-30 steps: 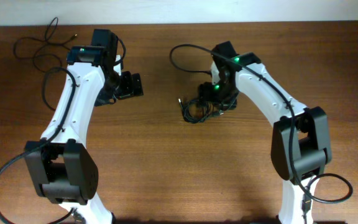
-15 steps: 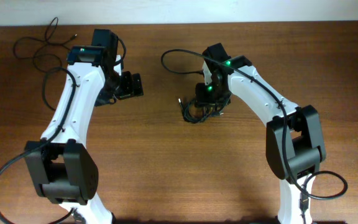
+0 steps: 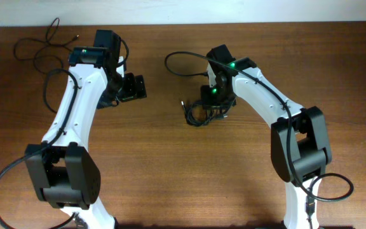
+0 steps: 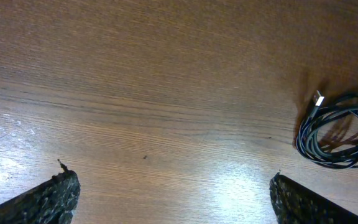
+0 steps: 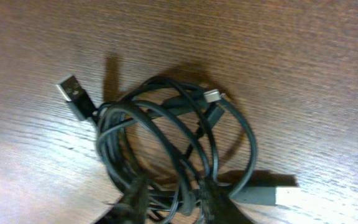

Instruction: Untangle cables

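Right gripper has shifted left over the cable bundle at upper centre of the overhead frame, jaws narrowed to a pinch on its edge strands, so a first pull looks ready; left gripper hovers over bare bench, jaws wide, empty.

Warm light, glare on table, cables casting soft shadows

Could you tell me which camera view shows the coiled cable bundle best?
The right wrist view: the cable bundle fills the frame, loops and plugs distinct. Overhead shows it small, partly under the right arm. The left wrist view catches it at its right edge.
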Tool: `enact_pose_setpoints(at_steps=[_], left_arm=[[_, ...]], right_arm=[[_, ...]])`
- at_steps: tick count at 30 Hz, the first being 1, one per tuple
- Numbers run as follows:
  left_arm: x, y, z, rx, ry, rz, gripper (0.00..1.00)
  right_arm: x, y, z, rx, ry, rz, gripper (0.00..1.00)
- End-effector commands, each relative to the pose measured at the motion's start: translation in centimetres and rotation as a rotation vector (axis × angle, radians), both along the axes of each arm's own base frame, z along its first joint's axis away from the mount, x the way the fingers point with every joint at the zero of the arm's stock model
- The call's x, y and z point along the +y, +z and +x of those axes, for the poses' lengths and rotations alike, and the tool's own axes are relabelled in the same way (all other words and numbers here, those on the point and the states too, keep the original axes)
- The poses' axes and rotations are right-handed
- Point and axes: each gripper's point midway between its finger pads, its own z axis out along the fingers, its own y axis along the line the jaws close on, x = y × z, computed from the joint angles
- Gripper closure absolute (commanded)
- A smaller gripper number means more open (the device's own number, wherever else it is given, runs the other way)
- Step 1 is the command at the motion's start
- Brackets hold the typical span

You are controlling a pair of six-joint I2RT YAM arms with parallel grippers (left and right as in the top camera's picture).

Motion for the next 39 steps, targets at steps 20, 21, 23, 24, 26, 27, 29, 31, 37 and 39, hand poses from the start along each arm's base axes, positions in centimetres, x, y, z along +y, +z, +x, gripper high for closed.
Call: enact_pose_setpoints(at_steps=[20,21,23,24,26,27,29,31,37,39], left_arm=[[-0.1,-0.3,-0.1,0.01,0.012,-0.015,0.01],[-0.5,-0.3,-0.1,0.011,0.008,-0.037,0.01],[-1.8,-0.1,-0.1,0.012,-0.01,-0.104,0.01],[-2.5,0.0,-0.1,0.011,-0.024,-0.139,0.01],[-3.4,0.2,-0.2,0.009,-0.048,-0.184,0.01],[-3.9,0.3,-0.2,0.008,-0.065,-0.203,0.01],[-5.4,0.7,-0.4,-0.004,-0.148,-0.264,0.01],[-7.1,1.3,-0.6,-0.025,-0.249,-0.339,0.01],[-10.6,2.2,-1.5,-0.053,-0.416,-0.442,0.01],[-10.8,2.0,-1.6,-0.051,-0.429,-0.42,0.01]], right_arm=[[2.3,4.5,-1.6,0.031,0.045,0.16,0.96],[2.8,5.5,-1.9,0.035,0.054,0.197,0.96],[3.9,7.9,-2.5,0.032,0.076,0.289,0.96],[4.3,8.9,-2.8,0.025,0.085,0.322,0.96],[4.8,10.7,-3.2,0.012,0.1,0.373,0.96],[5.0,11.4,-3.4,0.005,0.108,0.395,0.96],[5.7,13.3,-3.8,-0.012,0.131,0.459,0.96],[6.1,14.3,-3.9,-0.022,0.143,0.495,0.96],[7.0,15.9,-4.7,-0.005,0.175,0.584,0.96],[7.4,16.6,-4.8,-0.002,0.192,0.633,0.96]])
